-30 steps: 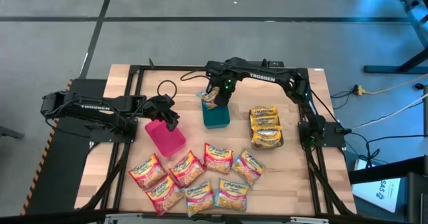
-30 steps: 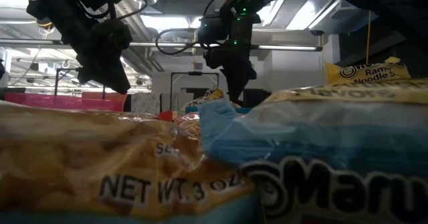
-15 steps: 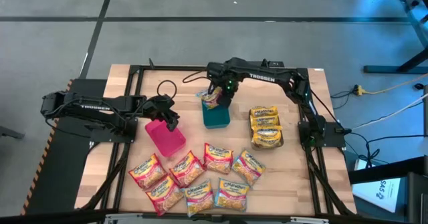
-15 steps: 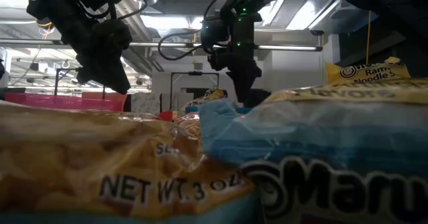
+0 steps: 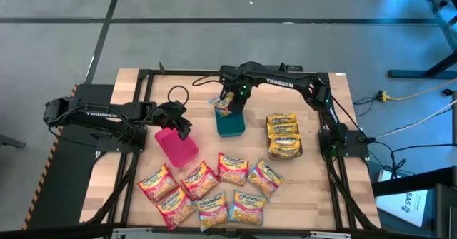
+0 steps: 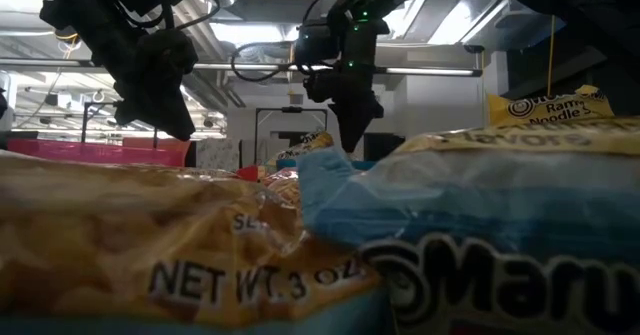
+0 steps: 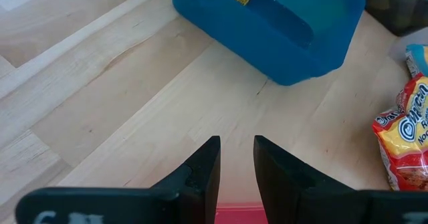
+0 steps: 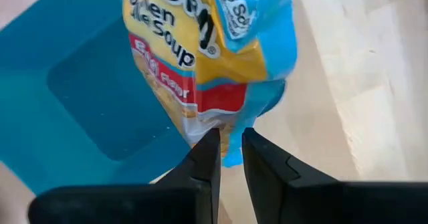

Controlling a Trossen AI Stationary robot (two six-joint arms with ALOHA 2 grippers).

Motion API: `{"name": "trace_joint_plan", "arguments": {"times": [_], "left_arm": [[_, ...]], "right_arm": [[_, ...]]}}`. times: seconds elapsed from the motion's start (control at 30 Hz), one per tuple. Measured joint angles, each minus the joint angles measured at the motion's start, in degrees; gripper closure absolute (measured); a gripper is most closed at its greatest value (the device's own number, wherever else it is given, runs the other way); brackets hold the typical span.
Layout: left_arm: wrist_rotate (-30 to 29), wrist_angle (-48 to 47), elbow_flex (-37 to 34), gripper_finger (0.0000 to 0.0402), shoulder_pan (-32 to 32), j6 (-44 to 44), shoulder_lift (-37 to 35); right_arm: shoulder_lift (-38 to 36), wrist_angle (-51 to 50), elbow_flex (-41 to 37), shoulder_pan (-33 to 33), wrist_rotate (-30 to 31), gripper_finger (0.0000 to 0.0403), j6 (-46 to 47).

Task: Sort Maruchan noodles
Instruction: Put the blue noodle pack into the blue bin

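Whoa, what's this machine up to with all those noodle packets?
It is sorting ramen packets by wrapper colour. The right gripper pinches a light-blue packet by its edge over the teal bin. The left gripper hangs over the pink bin, holding nothing. A stack of yellow packets lies to the right, and a cluster of unsorted packets, red and blue, waits at the table's near edge.

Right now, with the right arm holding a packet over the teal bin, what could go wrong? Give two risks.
The right hand pinches only the blue packet's edge, so it may slip. The packet hangs near the teal bin's rim, so it might land on the table instead.
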Motion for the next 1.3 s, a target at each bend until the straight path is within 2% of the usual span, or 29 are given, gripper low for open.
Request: {"name": "trace_joint_plan", "arguments": {"times": [0.33, 0.6, 0.93, 1.0, 1.13, 1.3], "left_arm": [[0.00, 1.39, 0.00, 0.0317, -0.02, -0.10, -0.02], [1.90, 1.95, 0.00, 0.0317, -0.47, -1.02, -0.02], [1.29, 2.14, 0.00, 0.0317, -2.03, -1.32, -0.02], [1.03, 2.23, 0.00, 0.0317, -2.03, -1.32, -0.02], [0.63, 2.21, 0.00, 0.0317, -2.03, -1.32, -0.02], [0.62, 2.18, 0.00, 0.0317, -2.03, -1.30, -0.02]], "right_arm": [[1.75, 0.32, -0.09, 3.54, -2.11, 0.0341, -0.20], [3.61, 0.48, 0.38, 3.74, -0.13, 0.0341, -0.18], [2.93, -5.58, 12.38, 4.85, 1.45, 0.0341, -0.04], [2.99, -5.91, 14.27, 4.90, 1.53, 0.0339, -2.56], [2.92, -1.69, 14.66, 4.71, -1.21, 0.0315, -8.06], [3.56, 5.70, 14.40, 4.78, -1.28, 0.0256, -12.30]]}}
